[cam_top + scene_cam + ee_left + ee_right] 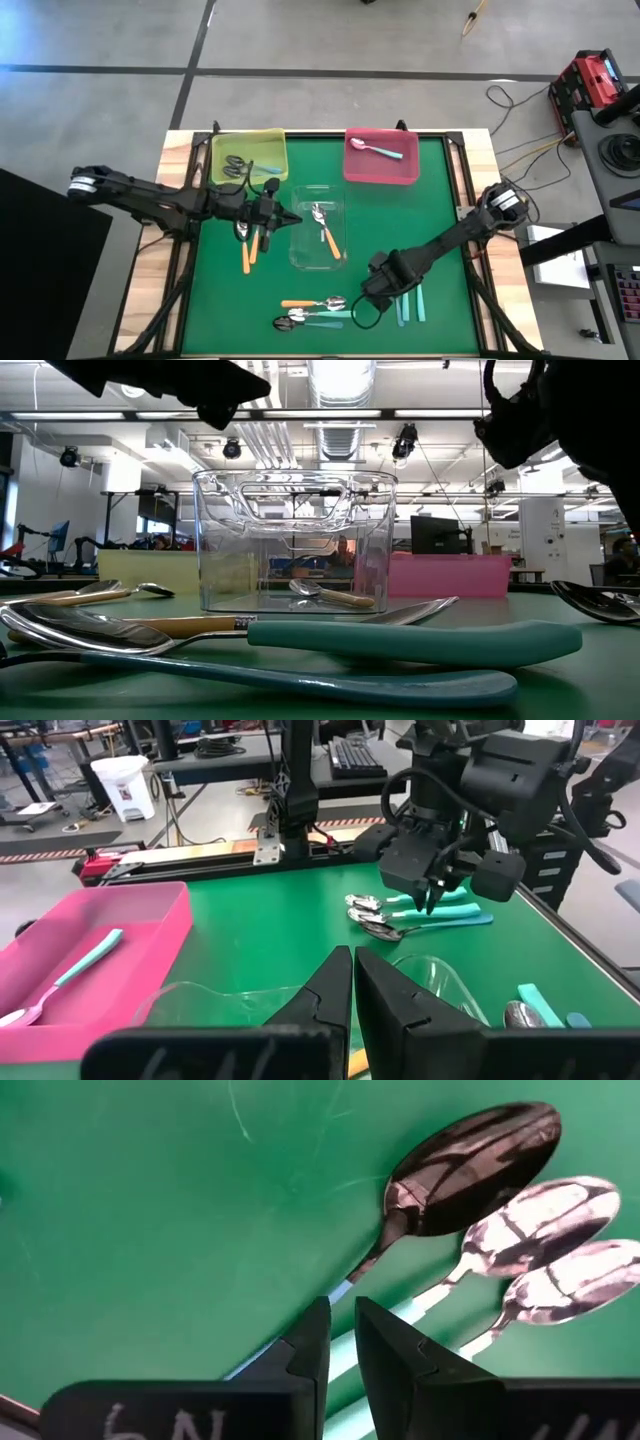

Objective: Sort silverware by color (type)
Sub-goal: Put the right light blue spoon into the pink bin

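While the right end effector (378, 291) hangs low over the front of the green desk (440, 200), its fingers (310, 1342) are almost closed, with only a thin gap. They hold nothing that I can see. Right in front of them lie three spoons side by side: one with a dark bowl (475, 1167) and two with shiny bowls (535, 1223), all with pale blue handles. So the step in hand looks like going for one of these spoons. Next, I think the fingers must open wider, come down around a thin handle, and squeeze it. The spoons lie close together, so it will need care to lift only one.

The left end effector (285, 215) hangs over the middle of the desk by the clear tray (300, 250), shut tight and empty.

More spoons are spread about. The clear tray has an orange spoon (327, 232) in it. The pink tray (378, 172) has a teal spoon (380, 150). The yellow tray (250, 140) has dark spoons in it. Two orange spoons (250, 248) lie loose below it, and the three teal handles (412, 305) lie near the right arm.

The desk top is flat green with wood edges. Behind it is a big bright workshop with ceiling lights, screens and cables on a grey floor.
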